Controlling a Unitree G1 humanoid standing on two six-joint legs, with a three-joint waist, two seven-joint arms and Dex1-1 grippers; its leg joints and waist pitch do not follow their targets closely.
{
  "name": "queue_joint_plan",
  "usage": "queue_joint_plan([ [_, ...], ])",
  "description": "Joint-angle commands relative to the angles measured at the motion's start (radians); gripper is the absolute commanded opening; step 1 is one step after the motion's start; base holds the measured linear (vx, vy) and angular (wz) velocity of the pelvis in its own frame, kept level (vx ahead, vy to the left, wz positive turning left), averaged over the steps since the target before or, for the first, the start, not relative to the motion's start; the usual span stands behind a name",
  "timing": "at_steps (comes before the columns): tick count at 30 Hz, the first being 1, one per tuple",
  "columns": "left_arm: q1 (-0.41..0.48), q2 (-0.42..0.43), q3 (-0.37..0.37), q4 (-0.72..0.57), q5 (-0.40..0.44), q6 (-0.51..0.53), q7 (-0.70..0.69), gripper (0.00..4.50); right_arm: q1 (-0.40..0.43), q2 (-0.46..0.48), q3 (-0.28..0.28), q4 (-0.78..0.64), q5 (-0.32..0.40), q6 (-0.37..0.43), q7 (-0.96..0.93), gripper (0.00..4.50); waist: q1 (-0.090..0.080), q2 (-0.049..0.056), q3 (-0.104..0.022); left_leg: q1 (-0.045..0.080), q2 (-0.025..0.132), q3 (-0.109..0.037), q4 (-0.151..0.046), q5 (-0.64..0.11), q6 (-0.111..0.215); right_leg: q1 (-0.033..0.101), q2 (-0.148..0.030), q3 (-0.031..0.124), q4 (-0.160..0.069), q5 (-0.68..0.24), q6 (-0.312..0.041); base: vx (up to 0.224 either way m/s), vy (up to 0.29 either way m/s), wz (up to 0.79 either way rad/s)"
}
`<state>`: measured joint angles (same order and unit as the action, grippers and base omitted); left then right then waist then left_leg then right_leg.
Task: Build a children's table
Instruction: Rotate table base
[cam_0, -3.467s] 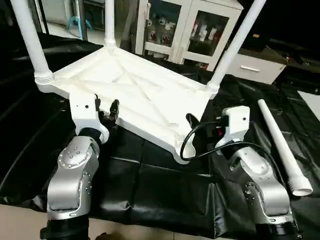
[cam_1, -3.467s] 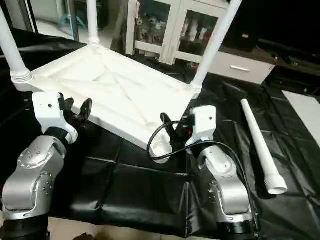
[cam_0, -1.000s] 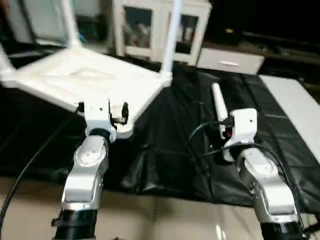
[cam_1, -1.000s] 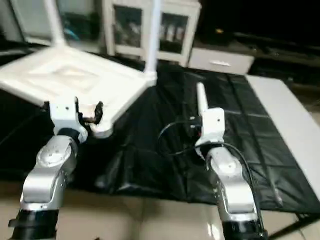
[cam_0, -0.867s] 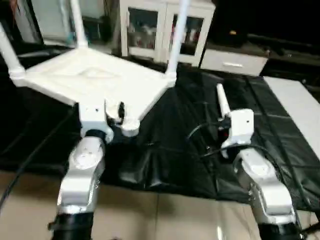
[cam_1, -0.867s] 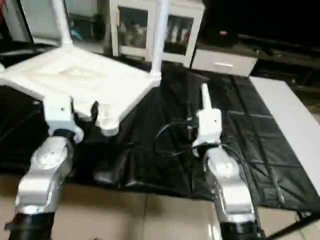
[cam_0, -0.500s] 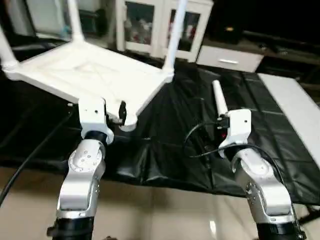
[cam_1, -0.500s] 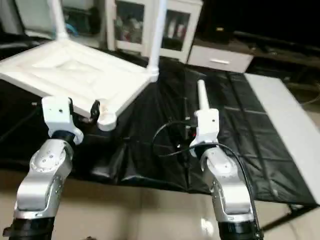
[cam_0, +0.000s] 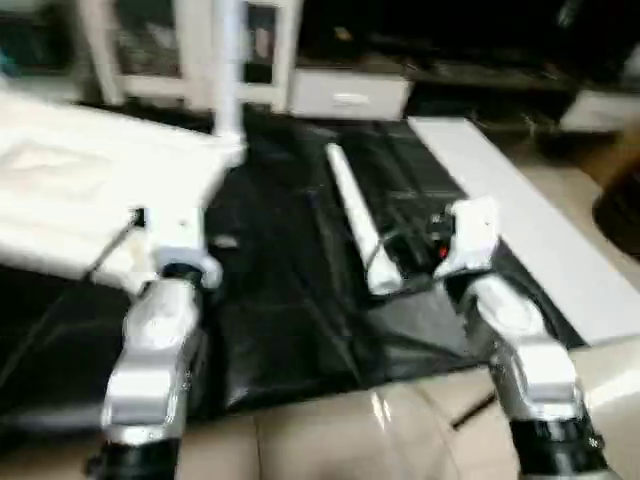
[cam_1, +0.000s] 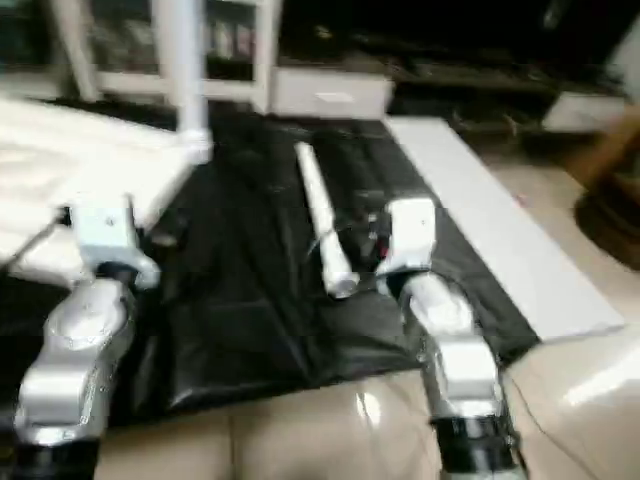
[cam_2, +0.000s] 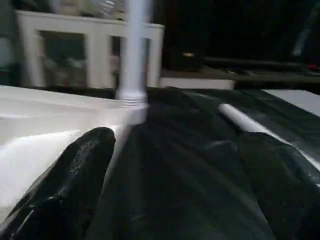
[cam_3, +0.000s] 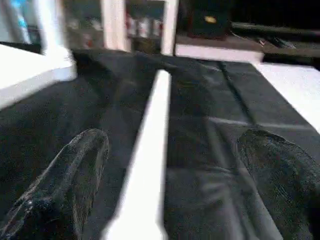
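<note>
The view has swung right since a moment ago. The upturned table top (cam_0: 70, 190) sits at the left on the black-covered surface (cam_0: 290, 290), an upright leg (cam_0: 228, 70) fitted at its corner. The loose fourth leg (cam_0: 352, 215) now lies just before the right gripper (cam_3: 165, 200), fingers (cam_3: 65, 185) spread wide, likely reaching for it. The left gripper (cam_2: 175, 200) is open, empty.
</note>
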<state>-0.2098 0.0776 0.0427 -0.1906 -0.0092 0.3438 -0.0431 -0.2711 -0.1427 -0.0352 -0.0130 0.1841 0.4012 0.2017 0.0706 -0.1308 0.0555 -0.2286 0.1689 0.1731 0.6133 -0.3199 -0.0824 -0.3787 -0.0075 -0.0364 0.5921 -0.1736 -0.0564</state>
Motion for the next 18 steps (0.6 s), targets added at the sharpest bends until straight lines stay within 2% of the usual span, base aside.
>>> queue_joint_plan([
  [1, -0.014, 0.011, 0.001, 0.01, -0.004, 0.003, -0.007, 4.42, -0.012, -0.004, -0.003, -0.007, 0.0, 0.003, 0.003, 4.5, 0.063, 0.01, -0.057, -0.075, -0.019, -0.021, 0.024, -0.047, 0.0, 0.146, -0.148, 0.189, -0.112, -0.397, -0.346, 0.156, -0.012, -0.27],
  [2, -0.018, 0.012, -0.001, 0.012, -0.004, 0.002, -0.009, 4.42, -0.013, -0.005, -0.004, -0.005, 0.0, 0.001, 0.002, 4.5, 0.069, 0.026, -0.049, -0.1, -0.006, -0.044, 0.022, -0.006, -0.045, 0.15, -0.115, 0.194, -0.095, -0.289, -0.375, 0.156, -0.012, -0.27],
  [3, -0.023, 0.012, 0.0, 0.015, -0.004, 0.004, -0.008, 4.42, -0.016, -0.015, 0.003, -0.002, -0.009, 0.006, 0.004, 4.5, 0.054, 0.051, -0.053, -0.06, 0.022, -0.031, -0.063, 0.07, -0.108, 0.093, -0.025, 0.12, -0.046, -0.167, -0.276, 0.144, 0.032, -0.34],
  [4, -0.023, 0.012, 0.0, 0.015, -0.004, 0.004, -0.008, 4.42, -0.016, -0.015, 0.003, -0.002, -0.009, 0.006, 0.004, 4.5, 0.026, 0.038, -0.05, -0.068, 0.057, -0.07, -0.106, 0.137, -0.065, 0.071, -0.02, 0.055, 0.008, -0.094, -0.211, 0.174, 0.019, -0.11],
  [5, -0.026, 0.013, 0.002, 0.018, -0.004, 0.003, -0.009, 4.42, -0.02, -0.025, 0.012, -0.002, -0.014, 0.012, 0.016, 4.5, -0.036, 0.044, -0.096, 0.16, 0.155, -0.176, -0.08, 0.403, 0.163, -0.125, -0.079, -0.019, 0.092, -0.121, -0.065, 0.174, 0.019, -0.11],
  [6, -0.026, 0.013, 0.002, 0.02, -0.004, 0.003, -0.009, 4.42, -0.021, -0.029, 0.015, -0.003, -0.012, 0.016, 0.025, 4.5, -0.029, 0.049, -0.079, 0.138, 0.164, -0.175, -0.08, 0.436, 0.229, -0.132, -0.106, -0.02, 0.099, -0.115, -0.036, 0.21, -0.012, 0.16],
  [7, -0.026, 0.013, 0.003, 0.02, -0.004, 0.003, -0.009, 4.42, -0.021, -0.03, 0.016, -0.004, -0.011, 0.017, 0.026, 4.5, -0.025, 0.037, -0.065, 0.105, 0.137, -0.14, -0.086, 0.407, 0.27, -0.122, -0.119, -0.017, 0.079, -0.074, -0.046, 0.165, 0.003, 0.15],
  [8, -0.028, 0.013, 0.004, 0.022, 0.0, 0.003, -0.01, 4.42, -0.024, -0.036, 0.019, -0.009, -0.006, 0.025, 0.04, 4.5, -0.024, 0.008, -0.055, 0.045, 0.026, -0.061, -0.076, 0.247, 0.303, -0.048, -0.12, -0.003, 0.012, -0.04, -0.112, 0.165, 0.003, 0.15],
  [9, -0.028, 0.014, 0.005, 0.023, -0.001, 0.002, -0.01, 4.42, -0.026, -0.037, 0.018, -0.011, -0.004, 0.03, 0.041, 4.5, 0.011, -0.021, -0.078, -0.06, -0.082, -0.029, 0.023, 0.132, 0.289, 0.116, -0.173, 0.112, -0.029, -0.134, -0.238, 0.159, -0.01, 0.14],
  [10, -0.029, 0.017, 0.006, 0.023, -0.002, 0.002, -0.01, 4.42, -0.03, -0.037, 0.015, -0.016, 0.001, 0.04, 0.041, 4.5, 0.052, -0.018, -0.071, -0.133, -0.042, -0.069, 0.133, 0.026, 0.167, 0.179, -0.279, 0.186, -0.087, -0.222, -0.42, 0.154, -0.017, 0.13],
  [11, -0.028, 0.019, 0.006, 0.022, -0.002, 0.002, -0.011, 4.42, -0.035, -0.039, 0.015, -0.018, 0.001, 0.049, 0.041, 4.5, 0.062, -0.014, -0.071, -0.15, -0.029, -0.082, 0.146, 0.039, 0.096, 0.187, -0.268, 0.17, -0.076, -0.188, -0.458, 0.154, -0.017, 0.13],
  [12, -0.027, 0.022, 0.006, 0.021, -0.001, 0.003, -0.011, 4.42, -0.04, -0.042, 0.016, -0.017, -0.002, 0.057, 0.04, 4.5, 0.063, -0.014, -0.067, -0.187, -0.013, -0.095, 0.148, 0.085, 0.012, 0.188, -0.245, 0.135, -0.059, -0.054, -0.479, 0.115, 0.015, -0.02],
  [13, -0.024, 0.023, 0.007, 0.017, -0.005, -0.003, -0.014, 4.42, -0.046, -0.044, 0.014, -0.015, 0.005, 0.072, 0.045, 4.5, 0.062, -0.008, -0.064, -0.188, -0.007, -0.096, 0.132, 0.114, -0.005, 0.176, -0.233, 0.11, -0.06, -0.008, -0.472, 0.096, 0.011, -0.08],
  [14, -0.021, 0.027, 0.005, 0.01, -0.014, -0.005, -0.027, 4.42, -0.055, -0.048, 0.014, -0.012, 0.022, 0.089, 0.062, 4.5, 0.05, 0.021, -0.051, -0.164, 0.012, -0.09, 0.033, 0.241, 0.005, 0.12, -0.178, 0.025, -0.061, -0.017, -0.397, 0.096, 0.011, -0.08],
  [15, -0.021, 0.031, 0.003, 0.008, -0.019, -0.002, -0.034, 4.42, -0.057, -0.05, 0.015, -0.012, 0.03, 0.093, 0.072, 4.5, 0.041, 0.07, -0.055, -0.127, 0.031, -0.077, -0.06, 0.336, 0.046, 0.095, -0.103, -0.03, -0.047, -0.078, -0.257, 0.096, 0.041, 0.03],
  [16, -0.021, 0.035, 0.0, 0.008, -0.019, 0.003, -0.041, 4.42, -0.061, -0.052, 0.015, -0.012, 0.033, 0.1, 0.074, 4.5, 0.016, 0.1, -0.048, -0.12, 0.075, -0.121, -0.088, 0.263, 0.049, 0.062, -0.051, -0.05, 0.028, -0.087, -0.163, 0.1, 0.062, 0.05],
  [17, -0.022, 0.05, -0.012, 0.008, -0.021, 0.024, -0.068, 4.42, -0.075, -0.062, 0.016, -0.01, 0.043, 0.134, 0.085, 4.5, 0.004, 0.092, -0.076, -0.049, 0.133, -0.162, -0.053, 0.382, 0.123, 0.002, -0.076, -0.026, 0.069, -0.032, -0.061, 0.1, 0.062, 0.05],
  [18, -0.021, 0.056, -0.017, 0.007, -0.023, 0.023, -0.082, 4.42, -0.081, -0.063, 0.015, -0.007, 0.047, 0.143, 0.088, 4.5, 0.002, 0.072, -0.079, -0.059, 0.121, -0.158, -0.034, 0.582, 0.179, -0.001, -0.101, -0.003, 0.052, 0.103, -0.021, 0.078, 0.034, 0.02],
])
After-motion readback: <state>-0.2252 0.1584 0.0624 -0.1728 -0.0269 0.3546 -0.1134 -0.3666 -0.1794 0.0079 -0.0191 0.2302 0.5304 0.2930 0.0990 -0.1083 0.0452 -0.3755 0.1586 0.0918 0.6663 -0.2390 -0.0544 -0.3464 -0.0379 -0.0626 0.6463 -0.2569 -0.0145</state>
